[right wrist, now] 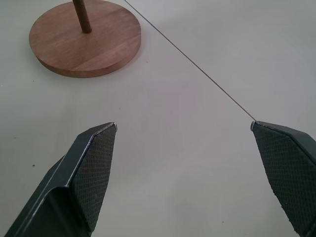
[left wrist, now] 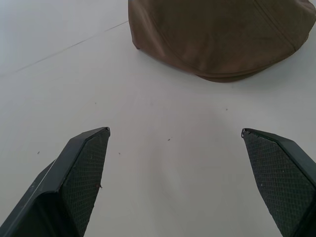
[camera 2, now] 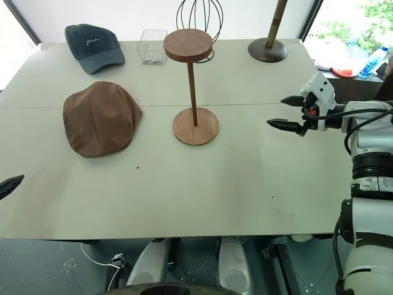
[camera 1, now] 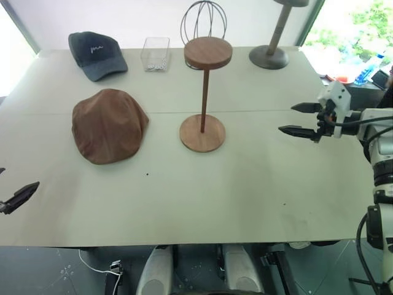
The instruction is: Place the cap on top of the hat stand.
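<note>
Two grippers hang spread and empty: the left gripper (left wrist: pixel 175 133) near the brown flat cap (camera 1: pixel 109 125), which lies flat on the table (camera 1: pixel 245 190), the right gripper (camera 1: pixel 299 118) beside the wooden hat stand (camera 1: pixel 204 92). Behind stand a navy baseball cap (camera 1: pixel 96 55), a wire-dome stand (camera 1: pixel 203 19), a grey stand (camera 1: pixel 271 49) and a clear box (camera 1: pixel 155 53) holding small white pieces.

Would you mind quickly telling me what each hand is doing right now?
Left hand: open, empty, near the brown cap.
Right hand: open, empty, to the right of the wooden hat stand.
</note>
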### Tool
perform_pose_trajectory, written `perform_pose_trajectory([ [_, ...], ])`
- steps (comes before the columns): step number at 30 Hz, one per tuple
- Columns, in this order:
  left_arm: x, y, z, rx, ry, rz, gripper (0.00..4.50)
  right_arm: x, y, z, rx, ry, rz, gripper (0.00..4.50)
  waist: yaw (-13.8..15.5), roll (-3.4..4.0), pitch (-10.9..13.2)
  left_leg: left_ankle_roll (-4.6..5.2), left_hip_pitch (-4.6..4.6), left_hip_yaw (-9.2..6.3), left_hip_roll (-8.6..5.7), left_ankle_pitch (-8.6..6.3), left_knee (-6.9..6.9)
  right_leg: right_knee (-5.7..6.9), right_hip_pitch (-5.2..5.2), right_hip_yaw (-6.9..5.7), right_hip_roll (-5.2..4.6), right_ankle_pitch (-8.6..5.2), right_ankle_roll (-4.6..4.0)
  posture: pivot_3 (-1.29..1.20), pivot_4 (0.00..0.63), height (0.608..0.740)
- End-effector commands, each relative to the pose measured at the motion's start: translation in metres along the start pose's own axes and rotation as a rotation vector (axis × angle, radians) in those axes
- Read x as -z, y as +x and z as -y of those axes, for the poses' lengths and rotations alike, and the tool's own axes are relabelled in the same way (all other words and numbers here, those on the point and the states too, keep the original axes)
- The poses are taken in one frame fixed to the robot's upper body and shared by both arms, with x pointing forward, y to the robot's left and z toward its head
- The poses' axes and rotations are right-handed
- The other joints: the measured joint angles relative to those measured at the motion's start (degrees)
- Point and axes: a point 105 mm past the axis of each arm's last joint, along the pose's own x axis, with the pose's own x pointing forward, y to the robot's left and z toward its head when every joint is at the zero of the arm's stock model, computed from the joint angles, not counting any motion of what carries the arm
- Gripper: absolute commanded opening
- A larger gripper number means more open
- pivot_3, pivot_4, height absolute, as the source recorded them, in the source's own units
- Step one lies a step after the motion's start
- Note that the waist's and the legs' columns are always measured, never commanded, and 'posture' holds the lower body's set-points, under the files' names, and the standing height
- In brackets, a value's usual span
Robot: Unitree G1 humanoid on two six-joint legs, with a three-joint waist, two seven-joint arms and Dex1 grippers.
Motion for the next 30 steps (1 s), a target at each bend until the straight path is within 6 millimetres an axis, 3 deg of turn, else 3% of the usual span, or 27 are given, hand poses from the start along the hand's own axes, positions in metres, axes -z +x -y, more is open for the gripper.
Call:
perform_pose_trajectory([
  [1, -0.006, 0.0, -0.001, 0.001, 0.026, 0.013, 4.5, -0.014, -0.012, 0.01, 0.043, -0.041, 0.038, 4.45, 0.0, 0.0, 0.0, 0.0, 0.0, 0.0, 0.02, 0.0, 0.02, 0.0, 0.0, 0.0, 0.03, 0.01, -0.02, 0.0, 0.15, 0.74],
  [10, -0.009, 0.001, -0.003, 0.002, -0.012, 0.035, 4.5, -0.016, -0.011, 0.009, 0.036, -0.036, 0.056, 4.45, 0.0, 0.0, 0.0, 0.0, 0.08, 0.0, 0.25, 0.0, 0.06, 0.08, 0.01, 0.04, 0.32, 0.09, -0.11, 0.0, 0.15, 0.74],
  [18, -0.025, 0.006, 0.0, 0.077, 0.005, 0.066, 4.5, -0.028, -0.013, 0.008, 0.011, -0.046, 0.076, 4.45, -0.03, 0.0, 0.0, 0.01, 0.14, 0.02, 0.28, 0.01, 0.2, 0.22, 0.04, 0.08, 0.35, 0.11, -0.13, 0.0, 0.15, 0.74],
  [23, -0.055, 0.013, 0.033, 0.293, 0.077, 0.093, 4.5, -0.055, -0.018, -0.001, -0.083, -0.106, 0.099, 4.45, 0.0, 0.06, 0.03, 0.0, 0.15, 0.03, 0.29, 0.01, 0.27, 0.26, 0.04, 0.09, 0.36, 0.15, -0.17, 0.0, 0.15, 0.74],
  [27, -0.07, 0.02, 0.066, 0.458, 0.163, 0.076, 4.5, -0.082, -0.021, -0.03, -0.235, -0.169, 0.118, 4.45, 0.02, 0.09, 0.05, 0.0, 0.15, 0.05, 0.29, 0.01, 0.24, 0.26, 0.04, 0.14, 0.36, 0.16, -0.16, 0.0, 0.15, 0.74],
  [30, -0.069, 0.03, 0.074, 0.489, 0.286, 0.052, 4.5, -0.096, -0.025, -0.056, -0.334, -0.222, 0.11, 4.45, 0.07, 0.12, 0.07, 0.0, 0.15, 0.05, 0.33, 0.01, 0.2, 0.27, 0.01, 0.14, 0.42, 0.16, -0.16, 0.0, 0.15, 0.74],
])
